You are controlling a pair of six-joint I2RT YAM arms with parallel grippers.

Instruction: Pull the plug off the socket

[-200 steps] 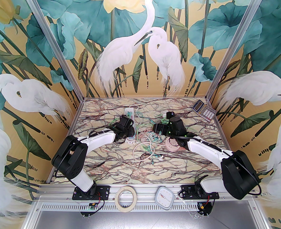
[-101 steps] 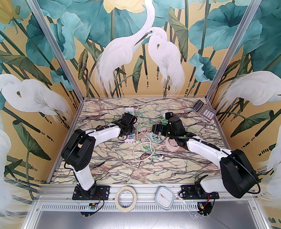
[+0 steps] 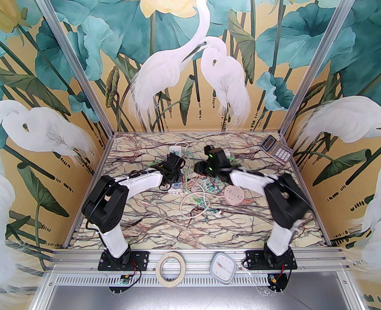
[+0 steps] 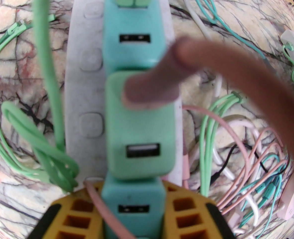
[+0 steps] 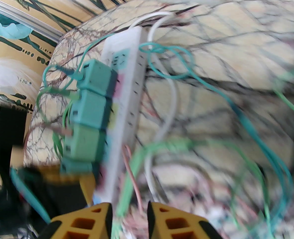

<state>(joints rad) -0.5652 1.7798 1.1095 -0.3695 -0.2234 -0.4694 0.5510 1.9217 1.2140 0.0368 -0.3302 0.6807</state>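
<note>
A white socket strip (image 3: 174, 149) lies at the back left of the marbled table, with several teal and green plugs in a row on it. In the left wrist view my left gripper (image 4: 129, 202) is shut on the nearest teal plug (image 4: 133, 215), one yellow finger on each side. A green plug (image 4: 139, 128) and another teal plug (image 4: 134, 38) sit beyond it on the strip (image 4: 74, 88). My left gripper (image 3: 176, 177) is over the strip's near half. My right gripper (image 3: 197, 168) hovers just right of the strip, partly open, with green and pink cables showing between its fingers. The strip (image 5: 129, 66) is blurred there.
A tangle of green, pink and white cables (image 3: 200, 199) covers the table's middle. A round pink socket (image 3: 234, 195) lies under the right arm, and a calculator (image 3: 277, 149) sits at the back right. A tape roll (image 3: 171, 267) and a white dial (image 3: 222, 267) rest on the front rail.
My left arm shifted along the strip and its jaws closed on the teal plug. My right arm swung left toward the strip and its jaws closed partway from wide open.
</note>
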